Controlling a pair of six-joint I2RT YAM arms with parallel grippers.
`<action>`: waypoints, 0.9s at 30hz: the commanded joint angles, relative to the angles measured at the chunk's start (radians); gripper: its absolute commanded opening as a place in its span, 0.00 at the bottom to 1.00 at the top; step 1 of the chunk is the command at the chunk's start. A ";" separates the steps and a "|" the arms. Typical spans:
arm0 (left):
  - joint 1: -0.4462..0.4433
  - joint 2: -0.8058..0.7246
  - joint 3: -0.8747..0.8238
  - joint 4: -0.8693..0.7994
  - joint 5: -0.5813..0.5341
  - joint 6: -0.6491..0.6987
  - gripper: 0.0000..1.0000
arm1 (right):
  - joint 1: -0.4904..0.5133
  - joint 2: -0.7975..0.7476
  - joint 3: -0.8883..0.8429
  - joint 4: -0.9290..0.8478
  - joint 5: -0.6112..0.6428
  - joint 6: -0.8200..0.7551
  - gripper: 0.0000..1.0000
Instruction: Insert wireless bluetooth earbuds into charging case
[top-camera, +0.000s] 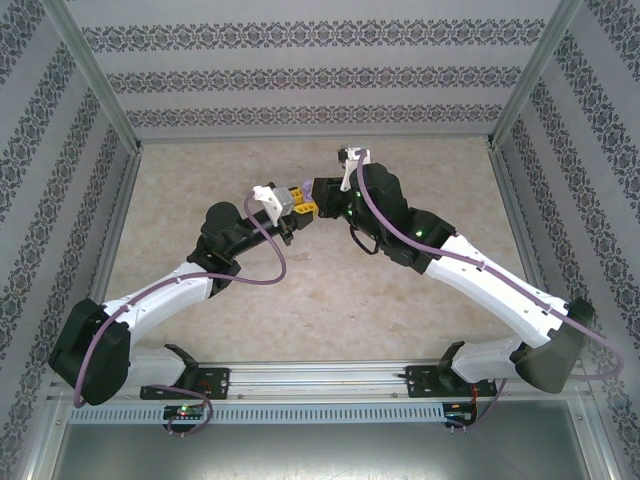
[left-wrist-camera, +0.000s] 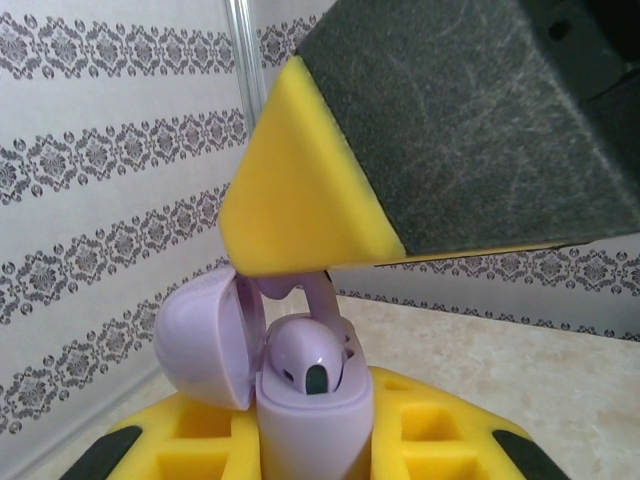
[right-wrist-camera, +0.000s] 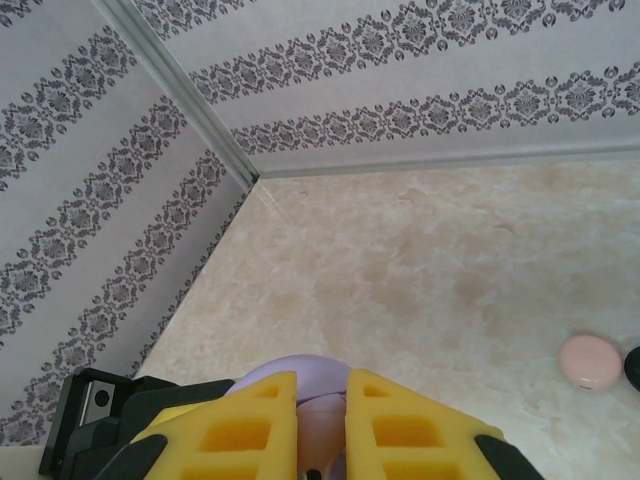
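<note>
Between clamped left jaws, upright lilac case (left-wrist-camera: 315, 430), lid open; between clamped right jaws, lilac earbud (left-wrist-camera: 312, 335), stem downward.

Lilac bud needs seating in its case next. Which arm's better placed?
The right arm: its jaws sit right over the open case, apparently pinching the bud at its mouth, so it likely just pushes down. The left arm is taken: its jaws clamp the case upright.
</note>
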 joint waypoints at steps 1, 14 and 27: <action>-0.023 -0.028 0.043 0.074 0.001 0.018 0.00 | 0.014 0.004 -0.033 -0.043 -0.033 0.018 0.15; -0.024 -0.006 0.051 0.082 0.002 0.002 0.00 | 0.005 -0.011 0.046 -0.044 0.015 0.007 0.60; -0.024 0.000 0.030 0.013 0.028 0.012 0.00 | -0.147 -0.067 0.149 -0.189 -0.112 0.024 0.68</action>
